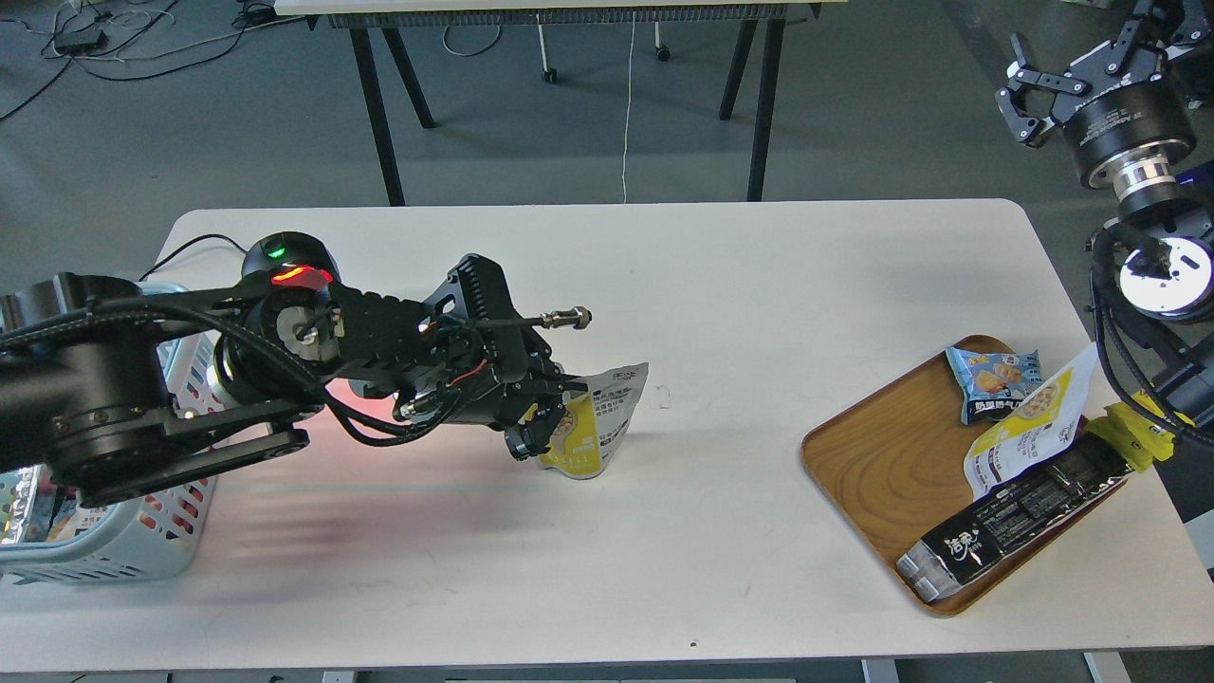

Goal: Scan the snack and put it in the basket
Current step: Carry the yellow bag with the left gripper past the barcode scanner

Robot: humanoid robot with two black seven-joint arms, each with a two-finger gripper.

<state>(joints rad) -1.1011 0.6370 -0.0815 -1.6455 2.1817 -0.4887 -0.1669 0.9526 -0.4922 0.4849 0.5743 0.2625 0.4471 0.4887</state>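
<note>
A white-grey and yellow snack (pixel 597 422) pouch stands tilted near the middle of the white table, its bottom edge on the tabletop. My left gripper (pixel 542 422) is shut on the pouch's left side and hides part of it. A second pouch of the same kind (pixel 1029 422) lies on the wooden tray. The pale blue basket (pixel 142 536) sits at the table's left edge, largely hidden under my left arm. My right gripper (pixel 1017 90) is open and empty, high above the floor beyond the table's far right corner.
A black scanner (pixel 285 261) with green and red lights stands behind my left arm and casts a red glow on the table. The wooden tray (pixel 882 465) at the right also holds a small blue packet (pixel 991 379) and a long black packet (pixel 1015 517).
</note>
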